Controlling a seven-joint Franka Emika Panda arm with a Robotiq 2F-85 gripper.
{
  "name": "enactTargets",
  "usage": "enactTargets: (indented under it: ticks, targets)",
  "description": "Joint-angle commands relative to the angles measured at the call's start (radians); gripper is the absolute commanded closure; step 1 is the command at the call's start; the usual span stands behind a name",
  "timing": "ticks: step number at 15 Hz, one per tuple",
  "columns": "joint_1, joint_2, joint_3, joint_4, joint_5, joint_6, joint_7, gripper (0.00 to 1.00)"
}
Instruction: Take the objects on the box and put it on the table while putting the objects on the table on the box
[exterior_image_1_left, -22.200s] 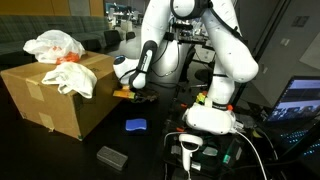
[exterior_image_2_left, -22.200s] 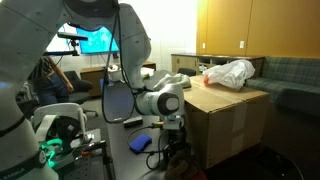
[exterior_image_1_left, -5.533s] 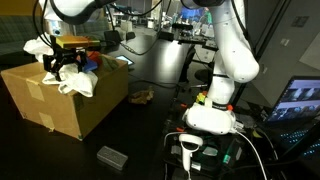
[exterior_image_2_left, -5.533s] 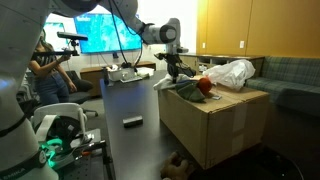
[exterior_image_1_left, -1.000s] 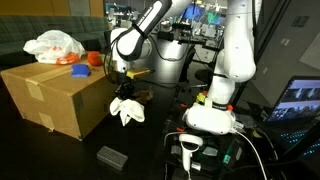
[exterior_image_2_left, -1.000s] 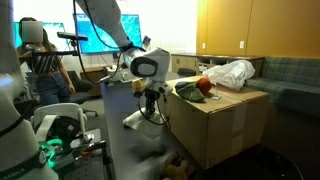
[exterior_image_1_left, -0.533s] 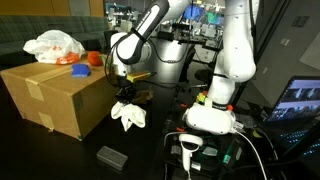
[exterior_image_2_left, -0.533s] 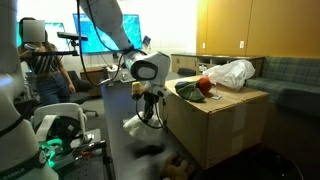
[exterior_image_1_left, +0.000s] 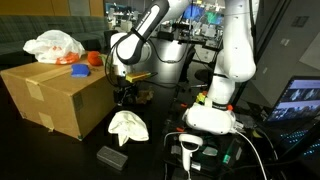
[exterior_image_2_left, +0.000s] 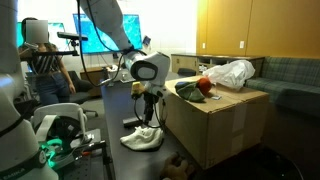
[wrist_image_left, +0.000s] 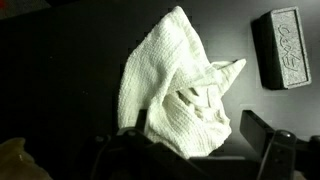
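Observation:
A white cloth (exterior_image_1_left: 128, 125) lies crumpled on the dark table beside the cardboard box (exterior_image_1_left: 55, 95); it also shows as the cloth (exterior_image_2_left: 143, 138) and fills the middle of the wrist view as the cloth (wrist_image_left: 175, 95). My gripper (exterior_image_1_left: 124, 96) hangs just above it, open, with nothing between the fingers (wrist_image_left: 268, 148). On the box top sit a white plastic bag (exterior_image_1_left: 56, 44), an orange object (exterior_image_1_left: 88, 58) and a blue object (exterior_image_1_left: 78, 70). A black rectangular block (exterior_image_1_left: 112, 157) lies on the table nearer the front, and in the wrist view the block (wrist_image_left: 280, 45) is at upper right.
The robot base (exterior_image_1_left: 213, 112) stands right of the cloth, with cables and a lit device in front of it. A laptop screen (exterior_image_1_left: 300, 98) is at the far right. A yellowish thing (wrist_image_left: 15, 162) lies at the wrist view's lower left. A person stands in the background (exterior_image_2_left: 45, 70).
The cloth hung from my shut gripper beside the box; the jaws have opened and the cloth has dropped onto the table. The arm has barely moved.

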Motion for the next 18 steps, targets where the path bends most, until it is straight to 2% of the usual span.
enactTargets:
  ticks: [1, 6, 11, 18]
  targets:
    - [0.007, -0.027, 0.014, -0.006, 0.027, -0.002, 0.01, 0.0]
    - [0.037, -0.043, 0.035, -0.002, -0.009, 0.006, 0.002, 0.0]
    - [0.116, -0.021, 0.048, -0.002, -0.114, 0.043, 0.058, 0.0]
    - [0.242, 0.034, 0.08, -0.069, -0.201, 0.222, 0.189, 0.0]
